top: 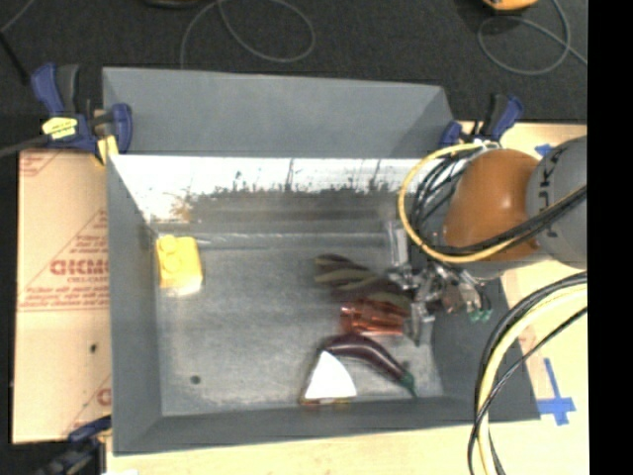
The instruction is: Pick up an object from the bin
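**Hand low at the right side of the bin, nothing lifted yet**

The hand (423, 300) is down inside the grey bin (247, 330), close to its right wall, below the orange cover (490, 201) of the wrist. The things nearest to it are an olive-brown piece (346, 270), which lies just to its left and a little farther, and a reddish-brown piece (374, 318), which lies just to its left and a little nearer. The right end of the reddish-brown piece seems to touch the hand, but I cannot tell if it is really in the grip. How far the hand is open I also cannot tell.

Nearer still lies a dark purple curved piece (364, 352), and beside it, against the near wall, a white wedge (329, 379). A yellow block (179, 264) rests alone at the left wall, well apart from all the rest.

As I judge it, the task is in its middle. The approach is done, since the hand is at the level of the things. What is left is to get a sure hold on one piece, most likely the reddish-brown or the olive-brown one, and to raise it clear of the bin. Every thing lies on the floor of the bin, so no lifting shows yet.
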Robot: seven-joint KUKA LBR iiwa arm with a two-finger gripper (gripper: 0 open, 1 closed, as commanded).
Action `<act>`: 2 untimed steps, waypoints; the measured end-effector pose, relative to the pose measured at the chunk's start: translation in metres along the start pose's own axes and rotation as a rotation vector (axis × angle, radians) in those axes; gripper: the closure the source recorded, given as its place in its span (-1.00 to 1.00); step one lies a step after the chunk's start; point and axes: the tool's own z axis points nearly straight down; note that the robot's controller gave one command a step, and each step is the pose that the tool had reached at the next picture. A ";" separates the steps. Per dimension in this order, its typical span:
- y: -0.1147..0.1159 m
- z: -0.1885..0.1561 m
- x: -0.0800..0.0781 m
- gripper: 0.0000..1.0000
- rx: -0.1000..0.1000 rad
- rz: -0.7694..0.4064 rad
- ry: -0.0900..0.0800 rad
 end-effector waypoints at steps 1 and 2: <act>-0.005 -0.033 -0.001 1.00 0.001 0.035 -0.007; -0.008 -0.062 0.000 1.00 0.001 0.053 -0.008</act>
